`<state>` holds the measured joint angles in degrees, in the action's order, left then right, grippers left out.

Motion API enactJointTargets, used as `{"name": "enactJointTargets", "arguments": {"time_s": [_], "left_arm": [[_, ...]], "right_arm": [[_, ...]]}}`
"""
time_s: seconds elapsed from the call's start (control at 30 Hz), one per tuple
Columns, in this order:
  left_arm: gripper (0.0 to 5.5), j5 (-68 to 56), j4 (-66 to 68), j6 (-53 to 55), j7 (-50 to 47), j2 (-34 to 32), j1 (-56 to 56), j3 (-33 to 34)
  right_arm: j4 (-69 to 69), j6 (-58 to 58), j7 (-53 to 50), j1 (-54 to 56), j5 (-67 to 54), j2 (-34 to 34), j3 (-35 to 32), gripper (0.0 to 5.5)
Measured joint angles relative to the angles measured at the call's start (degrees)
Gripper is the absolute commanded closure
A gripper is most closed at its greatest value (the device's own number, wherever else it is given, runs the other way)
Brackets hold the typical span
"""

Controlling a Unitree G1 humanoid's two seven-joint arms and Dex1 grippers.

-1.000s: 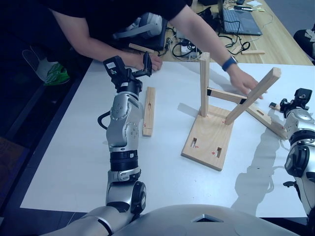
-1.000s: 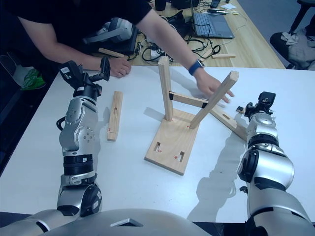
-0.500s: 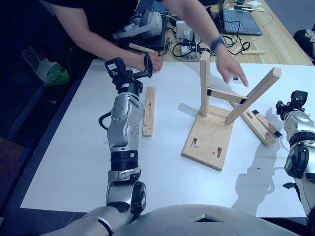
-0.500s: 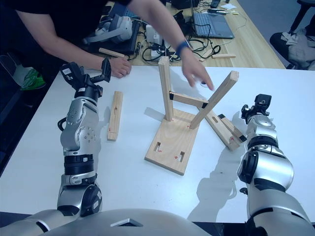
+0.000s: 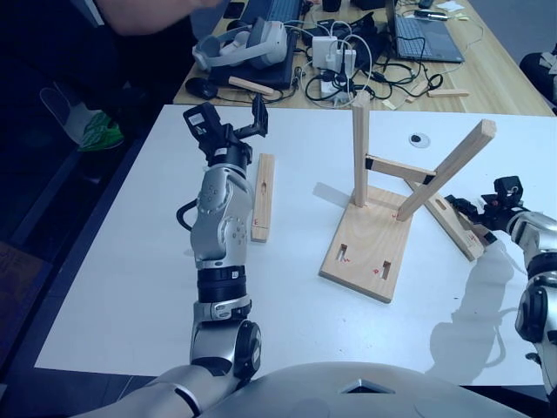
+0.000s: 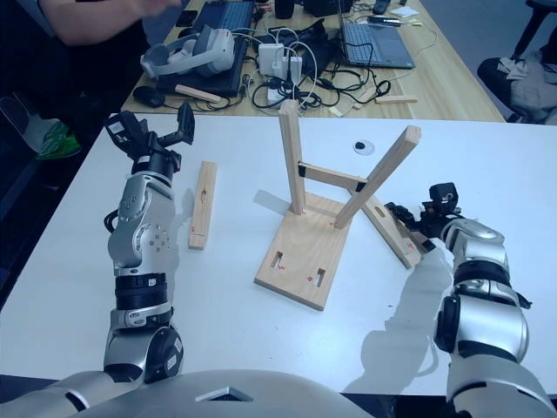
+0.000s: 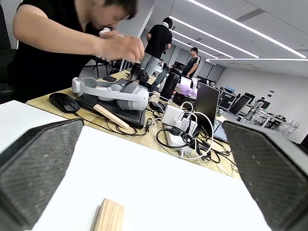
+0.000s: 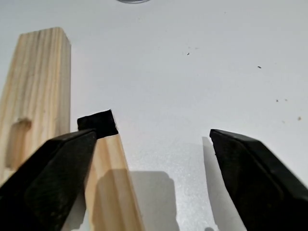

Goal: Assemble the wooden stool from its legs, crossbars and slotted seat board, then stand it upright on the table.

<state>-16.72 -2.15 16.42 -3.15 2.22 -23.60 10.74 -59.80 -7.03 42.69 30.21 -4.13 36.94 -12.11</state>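
Observation:
The slotted seat board [image 5: 364, 254] lies flat on the white table [image 5: 130, 261]. One leg [image 5: 359, 148] stands upright in it, a second leg [image 5: 447, 170] leans outward, and a crossbar [image 5: 399, 168] joins them. A loose leg [image 5: 263, 197] lies to the left of the board, and its end [image 7: 108, 217] appears between my left fingers. My left gripper [image 5: 231, 122] is raised above the far end of that leg, open and empty. Two loose pieces [image 5: 458, 226] lie right of the board. My right gripper [image 5: 486, 214] is open beside them, over the black-tipped crossbar [image 8: 114, 173] and a slotted leg [image 8: 38, 96].
A small round disc [image 5: 419, 138] lies on the table behind the stool. The wooden desk [image 5: 496, 78] beyond holds a headset [image 5: 244, 48], cables, a laptop [image 5: 422, 35] and spare wooden sticks. A person stands at the back left, away from the parts.
The person shifted the right-hand loose pieces nearer the seat board, then pulled both hands away. My right gripper has come down and inward to those pieces. The left arm has hardly moved.

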Motion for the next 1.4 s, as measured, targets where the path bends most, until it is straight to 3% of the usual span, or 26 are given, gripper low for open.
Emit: {"name": "enactJointTargets", "arguments": {"time_s": [0.13, 0.33, 0.57, 1.0, 1.23, 1.4], "left_arm": [[0.10, -0.01, -0.46, 0.00, -0.03, -0.01, 0.22, 0.32], [0.10, -0.01, -0.68, 0.01, -0.08, 0.00, 0.23, 0.45], [0.10, -0.01, -0.80, 0.00, -0.34, 0.00, 0.22, 0.56], [0.10, -3.03, -5.20, 0.51, -3.83, 0.76, -1.91, 2.81], [0.10, -2.98, -5.27, 0.05, -6.13, 1.35, -2.22, 3.58], [0.10, -2.95, -5.13, -0.45, -6.85, 1.50, -2.21, 3.96]], "right_arm": [[9.45, -2.70, 2.29, -6.67, -0.17, 0.35, 1.61, 0.12], [16.13, -4.35, 2.05, -11.06, -0.92, 0.89, 2.78, 0.12], [18.04, -16.72, 5.52, -11.06, -1.18, 5.64, 7.76, 1.33], [22.14, -19.39, 3.79, -11.93, -2.05, 5.89, 9.59, 2.86], [29.67, -29.47, -1.10, -16.20, -6.71, 5.78, 4.63, 4.12], [39.66, -37.65, -5.88, -22.20, -10.22, 4.68, 0.27, 4.23]]}}
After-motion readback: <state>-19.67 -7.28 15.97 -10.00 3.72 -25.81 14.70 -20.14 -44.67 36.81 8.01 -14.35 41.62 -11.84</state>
